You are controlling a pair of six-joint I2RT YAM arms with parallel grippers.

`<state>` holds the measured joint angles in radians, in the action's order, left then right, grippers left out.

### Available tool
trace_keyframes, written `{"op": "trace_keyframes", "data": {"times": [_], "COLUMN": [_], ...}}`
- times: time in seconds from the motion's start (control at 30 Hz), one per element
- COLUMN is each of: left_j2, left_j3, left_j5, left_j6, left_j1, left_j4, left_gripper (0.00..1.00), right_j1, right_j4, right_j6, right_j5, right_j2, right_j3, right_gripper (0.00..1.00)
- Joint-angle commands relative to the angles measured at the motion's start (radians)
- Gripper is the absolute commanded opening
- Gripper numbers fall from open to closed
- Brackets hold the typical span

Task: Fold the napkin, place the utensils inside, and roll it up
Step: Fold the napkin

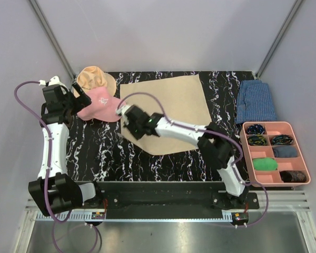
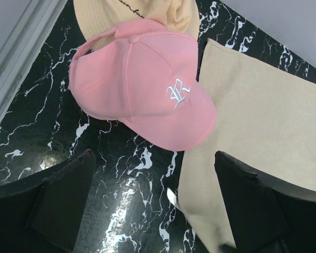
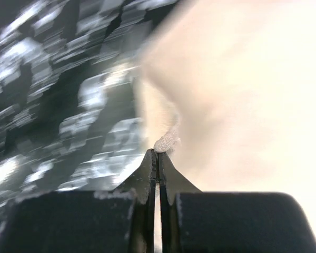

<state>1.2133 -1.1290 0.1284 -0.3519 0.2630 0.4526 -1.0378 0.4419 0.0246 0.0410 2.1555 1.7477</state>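
Observation:
The beige napkin (image 1: 174, 105) lies flat on the black marbled mat, its left edge beside the pink cap. My right gripper (image 1: 125, 118) reaches across to that left edge. In the right wrist view the right gripper (image 3: 157, 153) is shut, and a small pinch of the napkin (image 3: 242, 79) bunches at its tips. My left gripper (image 1: 80, 97) hovers by the caps. Seen from the left wrist, the left gripper (image 2: 154, 158) is open above the mat with nothing between its fingers, and the napkin (image 2: 263, 121) lies to its right. The end of a utensil pokes out at the napkin's edge.
A pink cap (image 1: 100, 105) (image 2: 142, 84) overlaps a tan floppy hat (image 1: 92, 79) (image 2: 142, 16) at the back left. A folded blue checked cloth (image 1: 255, 103) lies at the back right. A pink compartment tray (image 1: 274, 123) with small items stands at the right edge.

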Motion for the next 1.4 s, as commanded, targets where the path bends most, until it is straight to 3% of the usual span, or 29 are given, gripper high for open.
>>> {"op": "trace_keyframes", "data": {"times": [0.0,0.37,0.7,1.37], "left_j2": [0.005,-0.031,-0.009,0.005], "left_j3": [-0.005,-0.003,-0.003,0.002], "left_j5": [0.053,0.033,0.08,0.123], "left_j6": [-0.016,0.002,-0.01,-0.025], "left_j1": [0.007,0.007,0.005,0.005], "left_j4": [-0.052,-0.061,-0.066,-0.072], "left_gripper": [0.99,0.99,0.99,0.99], "right_j1": [0.186,0.521,0.651,0.768], "right_j4": [0.003,0.003,0.003,0.026], "right_j6": [-0.066,-0.155,-0.163,-0.212], "right_j5": [0.025,0.019,0.115,0.204], "right_j2": [-0.086,0.108,0.286,0.552], "right_j3": [-0.005,0.213,0.436,0.835], "right_gripper": [0.0,0.0,0.0,0.0]}}
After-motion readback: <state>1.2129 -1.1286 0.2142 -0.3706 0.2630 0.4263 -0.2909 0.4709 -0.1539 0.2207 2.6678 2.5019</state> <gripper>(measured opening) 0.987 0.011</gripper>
